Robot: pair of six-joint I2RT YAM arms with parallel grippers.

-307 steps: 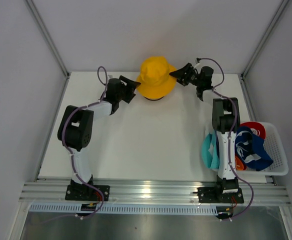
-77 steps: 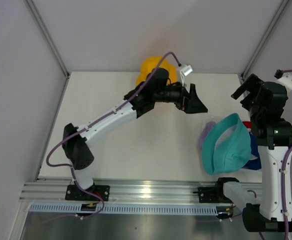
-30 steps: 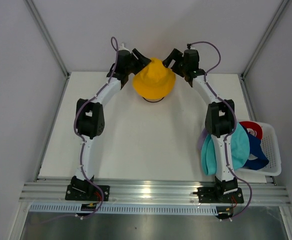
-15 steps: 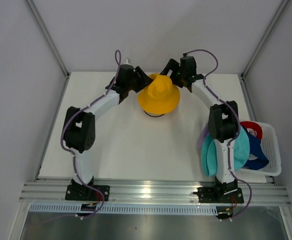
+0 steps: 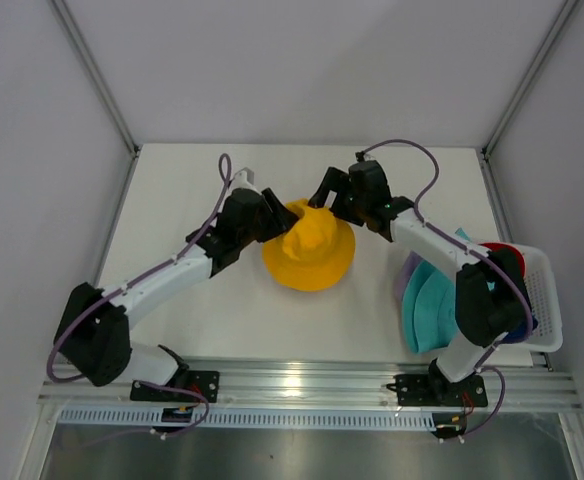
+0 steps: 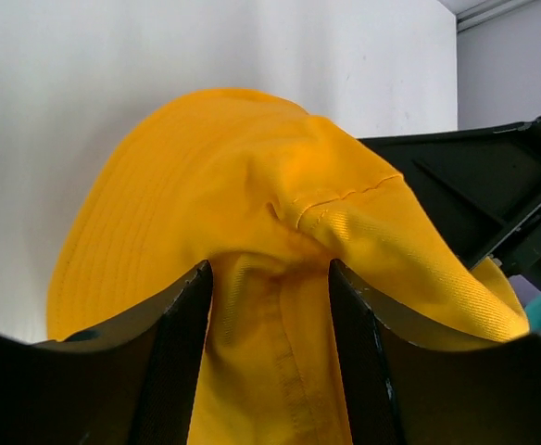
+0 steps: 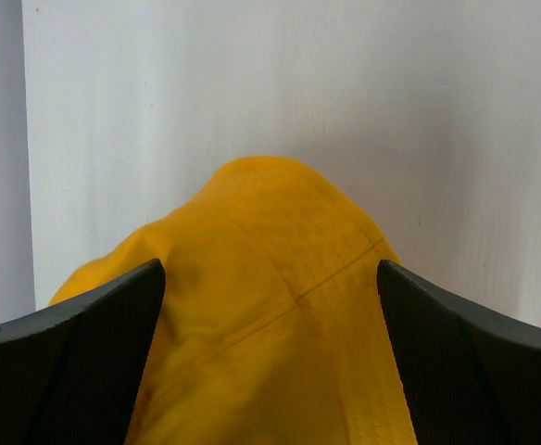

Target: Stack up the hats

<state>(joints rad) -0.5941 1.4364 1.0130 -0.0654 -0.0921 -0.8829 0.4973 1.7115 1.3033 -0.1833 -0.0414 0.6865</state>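
Between the two dark fingers [image 6: 182, 352] of the left claw [image 6: 269, 271], a fold of the yellow hat [image 6: 252, 185] is pinched, and the cloth is bunched and creased where it is squeezed. At the right claw [image 7: 270, 269] the fingers [image 7: 76, 362] are spread wide and the gap is filled by the crown. Whether the pads are biting cannot be told from that close view.

Seen from above, the hat is taken at its 10 o'clock edge by the left claw and at its 12 o'clock edge by the right. By this the floppy brim is kept spread rather than folded under. The hat is held over the middle of the tabletop [image 5: 162, 190].

At 4 o'clock from it, a teal hat [image 5: 427, 300] and a lavender hat [image 5: 404, 280] are draped beside the white basket [image 5: 552, 300], in which a red hat [image 5: 507, 255] can be made out. The next step is judged to be uniting the yellow hat with those others, so that a stack is begun.
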